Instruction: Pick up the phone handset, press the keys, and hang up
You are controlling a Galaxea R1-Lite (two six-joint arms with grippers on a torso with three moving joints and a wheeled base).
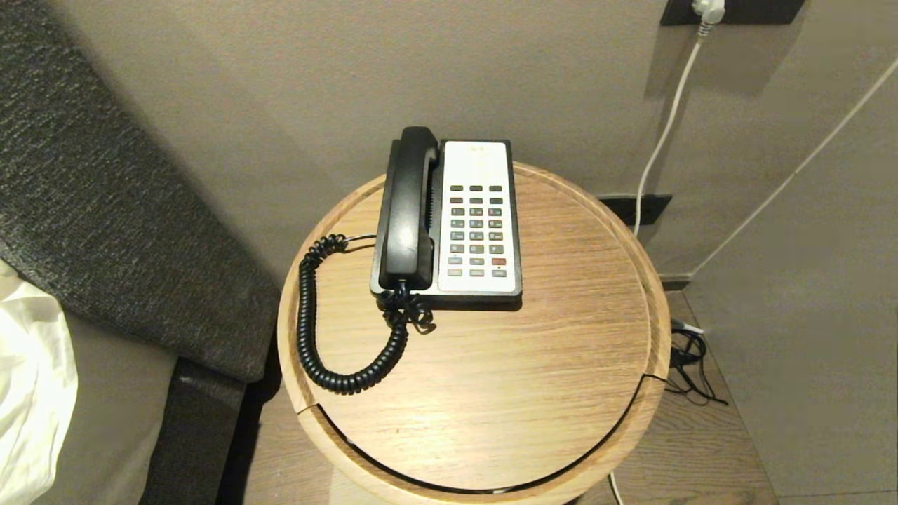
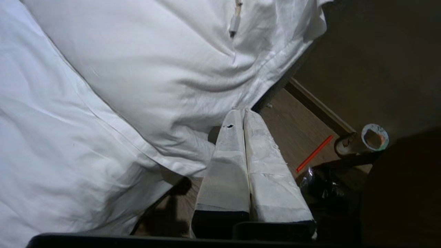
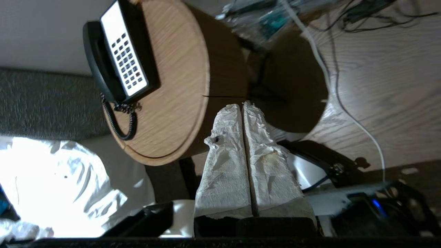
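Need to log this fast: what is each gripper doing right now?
Left gripper: shut, empty, beside the bedding.
Right gripper: shut, empty, off the table; handset on its base.

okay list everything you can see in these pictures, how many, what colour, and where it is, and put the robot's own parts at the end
phone handset: one, black, lying in its cradle on the left side of the phone base.
phone base: one, black with a white keypad face, at the back of the table top.
coiled cord: one, black, looping over the table top left of the phone.
round table: one, light wood, in front of the wall.
headboard: one, dark grey fabric, left of the table.
bedding: white, on the bed to the left.
cable: one, white, hanging from a wall socket right of the table.
left gripper: one, white-wrapped, shut, beside the bedding above the floor.
right gripper: one, white-wrapped, shut, off the table's edge.
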